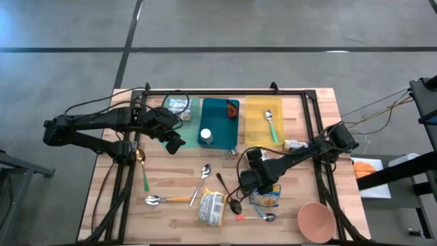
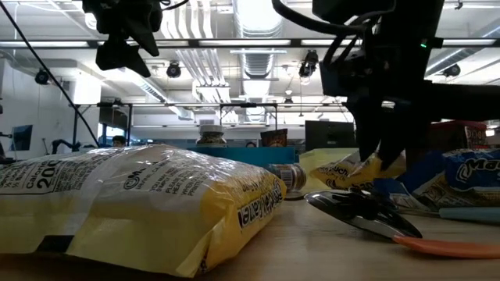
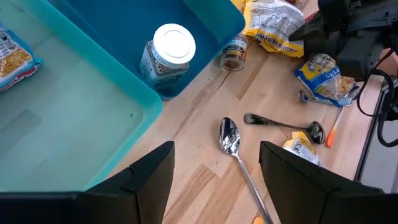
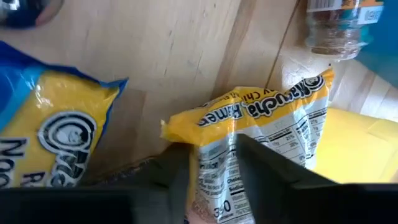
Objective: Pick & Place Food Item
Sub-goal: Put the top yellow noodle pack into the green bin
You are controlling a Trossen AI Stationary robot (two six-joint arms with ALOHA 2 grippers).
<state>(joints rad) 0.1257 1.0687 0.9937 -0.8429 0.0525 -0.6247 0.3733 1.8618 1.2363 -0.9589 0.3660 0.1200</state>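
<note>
A yellow Maruchan ramen packet (image 4: 261, 118) lies on the wooden table near the yellow tray (image 1: 263, 109). My right gripper (image 4: 214, 168) is closing on it; in the high view the right gripper (image 1: 252, 179) hides most of it. In the low view the packet (image 2: 348, 173) shows between the dark fingers. A blue-and-yellow noodle packet (image 1: 266, 198) lies just beside it. My left gripper (image 3: 214, 180) hangs open and empty above the table, by the near edge of the teal tray (image 1: 171, 119). My right gripper is closing its two fingers about the ramen packet, at a raised crease (image 4: 217, 146) where the yellow printed end meets the white back. The fingers come from above, slanting down. The packet's yellow end (image 4: 186, 127) still looks to be resting on the table.
A white-lidded jar (image 1: 205, 135) and a red item (image 1: 232, 111) sit in the blue tray (image 1: 220, 102). A small spice jar (image 3: 235, 56), several spoons (image 1: 205, 176), a large yellow packet (image 1: 212, 207) and a pink bowl (image 1: 316, 220) lie on the table.
</note>
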